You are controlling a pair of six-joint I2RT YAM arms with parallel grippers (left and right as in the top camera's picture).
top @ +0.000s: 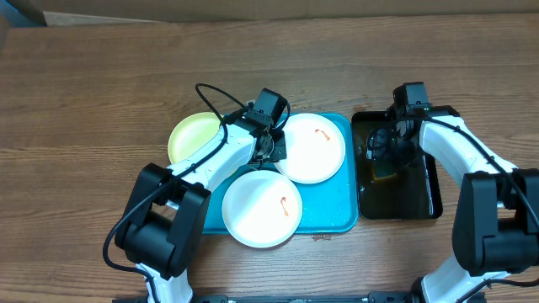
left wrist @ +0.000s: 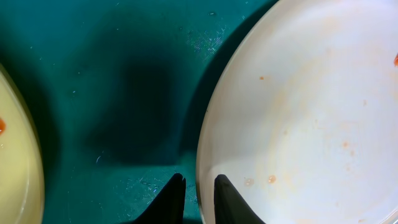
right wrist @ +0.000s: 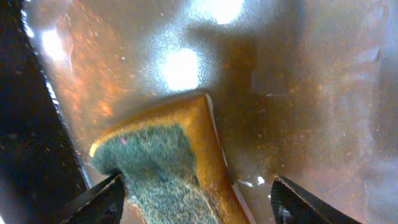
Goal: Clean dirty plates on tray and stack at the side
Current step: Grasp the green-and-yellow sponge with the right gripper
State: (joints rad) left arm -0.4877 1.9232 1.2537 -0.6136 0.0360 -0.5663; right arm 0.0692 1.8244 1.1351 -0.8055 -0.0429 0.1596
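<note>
I saw tray [top: 333, 206] carrying three plates [top: 262, 208]; left gripper [left wrist: 199, 180] pinched far white plate [left wrist: 298, 112] rim. Black tray [top: 417, 198] held liquid, sponge [right wrist: 161, 162]; right gripper [right wrist: 198, 186] jaws spread around it.

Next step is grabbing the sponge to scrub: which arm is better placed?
Right. The right gripper, open, straddles the yellow sponge with green scouring pad in the narrow black tray; the left gripper is pinching the rim of a round white plate on the turquoise plastic tray.

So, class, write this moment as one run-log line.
left gripper: pinching white plate rim, on turquoise tray | right gripper: open, astride sponge in black tray
</note>
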